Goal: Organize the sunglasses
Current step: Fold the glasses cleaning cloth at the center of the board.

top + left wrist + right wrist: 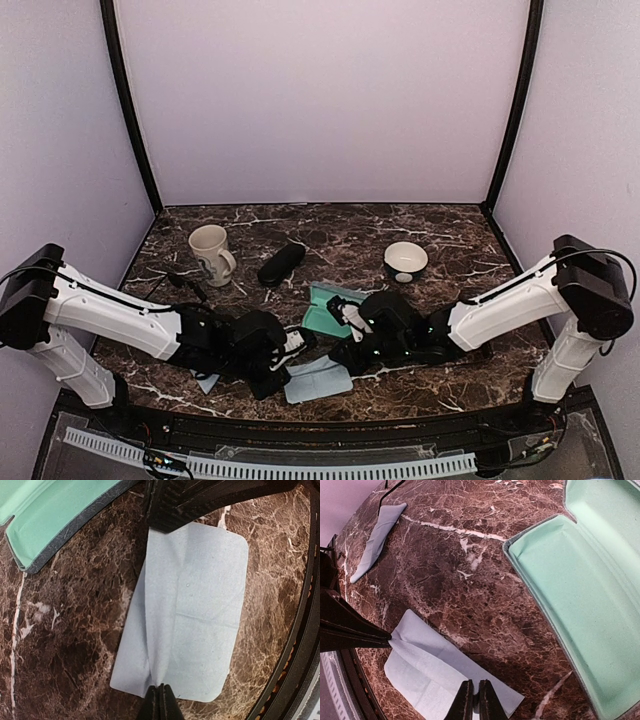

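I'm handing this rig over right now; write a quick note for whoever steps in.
Left gripper: shut on one edge of the pale blue cloth.
Right gripper: shut on the opposite edge.
Sunglasses: one dark pair seems to lie by the mug; the other is not visible.
Done: green-lined case lies open, its visible lining empty.
Left: get both pairs put away; black case is closed.

Your left arm (110, 312) and right arm (505, 303) wear white shells with boxy black joints (thin black cables (612, 258) loop at the shoulders). The left gripper (160, 692) and right gripper (473, 687) have slim black fingers (465, 700).
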